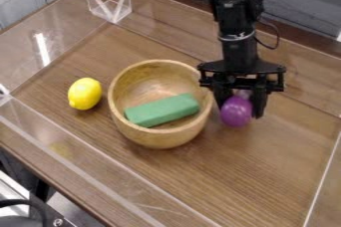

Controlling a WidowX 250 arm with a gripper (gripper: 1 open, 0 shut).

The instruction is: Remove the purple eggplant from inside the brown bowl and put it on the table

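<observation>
1. Brown wood-grain counter (246, 184): if the hand opens too high, the eggplant may drop and roll.
2. Glossy purple toy eggplant (236, 111): outside, just beside the round light-brown wooden bowl (131, 124), gripped by the black robot hand (237, 100).
3. Moving sideways could bump the bowl's rim.
</observation>
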